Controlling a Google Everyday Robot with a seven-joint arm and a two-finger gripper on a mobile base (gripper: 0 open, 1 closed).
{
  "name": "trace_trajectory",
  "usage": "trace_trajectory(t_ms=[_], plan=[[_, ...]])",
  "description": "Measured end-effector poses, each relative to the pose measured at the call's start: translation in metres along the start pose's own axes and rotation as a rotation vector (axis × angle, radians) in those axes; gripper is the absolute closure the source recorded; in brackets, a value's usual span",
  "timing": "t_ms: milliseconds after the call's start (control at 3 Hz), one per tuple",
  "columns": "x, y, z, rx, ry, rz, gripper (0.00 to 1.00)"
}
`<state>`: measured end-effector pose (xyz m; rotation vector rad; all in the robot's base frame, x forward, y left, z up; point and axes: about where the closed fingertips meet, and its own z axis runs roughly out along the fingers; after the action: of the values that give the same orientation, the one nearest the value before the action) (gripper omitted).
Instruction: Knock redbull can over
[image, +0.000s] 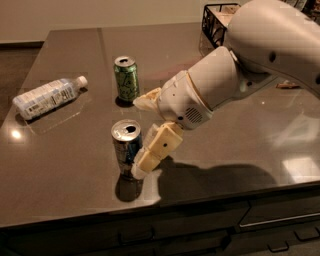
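Camera view: nearest is the front edge of the dark counter (210, 197). The redbull can (126, 149) stands upright just behind it, left of the middle, top opened. The gripper (145, 136) sits at the can's right side with its jaws spread wide and holding nothing. The near finger (152, 152) slants down to the can, touching it or just beside it; I cannot tell which. The far finger (147, 99) points toward the green can (125, 78), which stands upright farther back, near that fingertip. A plastic water bottle (47, 97) lies on its side toward the left edge. A wire basket (216, 22) sits by the far right corner.

The risks, as I judge them:
- Contact too low may slide the can along instead of tipping it.
- Once toppled so close to the front edge, it could roll off the counter.
- A wide sweep could let the far finger knock the green can too.
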<state>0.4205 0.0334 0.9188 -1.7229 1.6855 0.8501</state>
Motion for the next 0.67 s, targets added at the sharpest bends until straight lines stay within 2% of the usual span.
trace_trajectory(t_ms=[333, 667], plan=[[-0.01, 0.005, 0.008, -0.022, -0.012, -0.014, 0.18], [-0.022, 0.007, 0.012, -0.038, -0.029, -0.025, 0.42]])
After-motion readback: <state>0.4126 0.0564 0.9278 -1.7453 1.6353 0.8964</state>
